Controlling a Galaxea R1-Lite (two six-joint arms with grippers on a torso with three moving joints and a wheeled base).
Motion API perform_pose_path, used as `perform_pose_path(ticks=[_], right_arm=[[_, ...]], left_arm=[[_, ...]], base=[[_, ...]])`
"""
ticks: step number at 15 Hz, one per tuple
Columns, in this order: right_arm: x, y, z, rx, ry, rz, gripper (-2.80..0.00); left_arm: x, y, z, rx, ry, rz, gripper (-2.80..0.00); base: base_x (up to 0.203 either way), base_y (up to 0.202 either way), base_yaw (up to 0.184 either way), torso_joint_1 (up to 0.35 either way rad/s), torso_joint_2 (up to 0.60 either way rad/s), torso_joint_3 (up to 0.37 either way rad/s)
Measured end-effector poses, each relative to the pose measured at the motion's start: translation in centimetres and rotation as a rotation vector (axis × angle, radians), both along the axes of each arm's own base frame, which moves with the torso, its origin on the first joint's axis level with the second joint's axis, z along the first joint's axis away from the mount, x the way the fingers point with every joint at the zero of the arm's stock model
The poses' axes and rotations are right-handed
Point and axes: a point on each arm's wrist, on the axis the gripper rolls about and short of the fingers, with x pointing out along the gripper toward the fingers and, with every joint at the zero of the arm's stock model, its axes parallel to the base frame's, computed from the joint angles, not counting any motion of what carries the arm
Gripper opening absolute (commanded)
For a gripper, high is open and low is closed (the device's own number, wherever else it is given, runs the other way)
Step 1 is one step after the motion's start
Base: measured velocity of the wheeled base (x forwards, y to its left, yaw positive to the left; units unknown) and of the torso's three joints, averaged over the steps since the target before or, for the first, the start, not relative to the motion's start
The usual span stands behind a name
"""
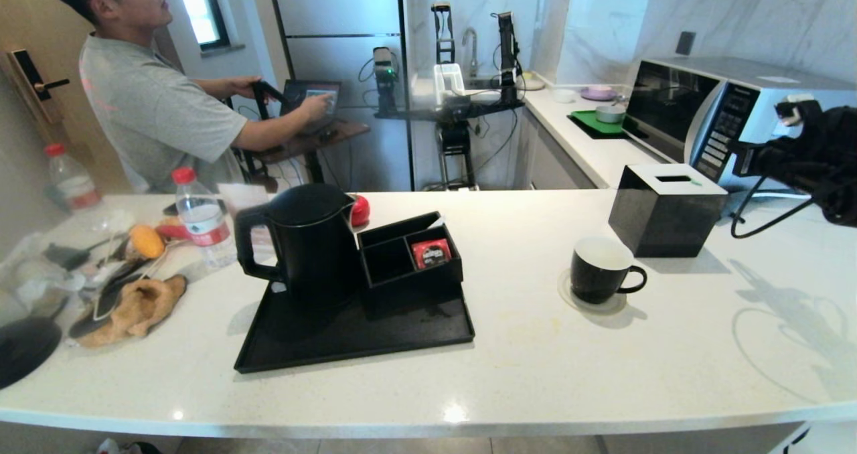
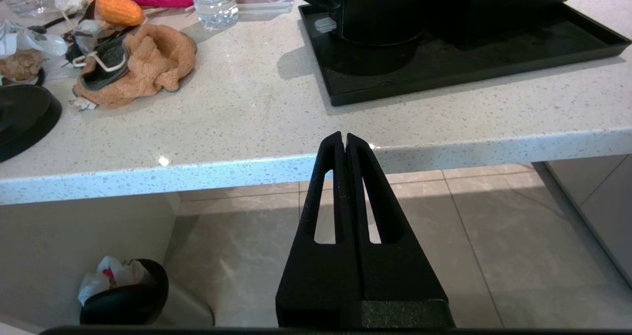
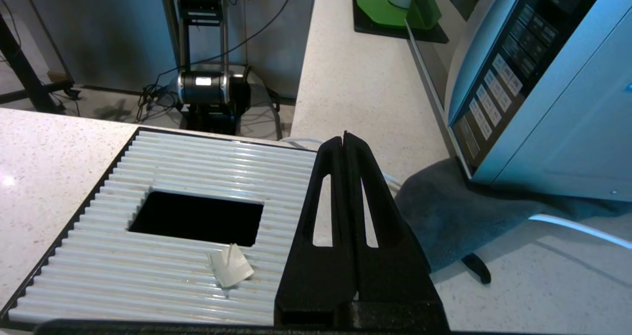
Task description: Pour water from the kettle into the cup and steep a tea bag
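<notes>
Revealing ribbed tissue box [image 3: 148,187] lid — right wrist only.

counting it up: one kettle [image 1: 301,240], one cup [image 1: 600,269], one tray [image 1: 375,337], two water bottles [image 1: 201,218] [image 1: 69,179], one tissue box [image 1: 663,209], one microwave [image 1: 710,116], one red sachet [image 1: 430,253], one person [image 1: 154,99].

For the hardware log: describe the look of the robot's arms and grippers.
Both the left gripper and right gripper are matte black, with two tapering fingers, each pierced by a long slot. In the head view the right arm is black, trailing a looped black cable.
</notes>
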Motion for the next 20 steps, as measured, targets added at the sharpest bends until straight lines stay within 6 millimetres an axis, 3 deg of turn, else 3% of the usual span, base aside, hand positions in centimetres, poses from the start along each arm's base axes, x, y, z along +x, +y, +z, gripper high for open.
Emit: perform_pose_path(ticks=[7, 13, 16, 20], right_arm=[[-0.5, 0.8, -2.5, 0.024, 0.086, 0.016, -2.8], [-1.0, 2.4, -1.8, 0.021, 0.088, 0.042, -2.8], [-3.3, 3.3, 0.3, 0.021, 0.082, 0.042, -2.8], [-9.1, 5.3, 4.1, 0.02, 0.064, 0.04, -2.8]], left_arm=[[0.0, 0.0, 0.0, 0.0, 0.0, 0.0, -2.8], [0.0, 0.0, 0.0, -0.001, 0.0, 0.0, -2.8], [0.0, 0.0, 0.0, 0.0, 0.0, 0.0, -2.8], [0.0, 0.0, 0.0, 0.0, 0.0, 0.0, -2.8]], base=[[0.0, 0.0, 0.0, 0.0, 0.0, 0.0], [0.0, 0.0, 0.0, 0.0, 0.0, 0.0], [0.0, 0.0, 0.0, 0.0, 0.0, 0.0], [0.0, 0.0, 0.0, 0.0, 0.0, 0.0]])
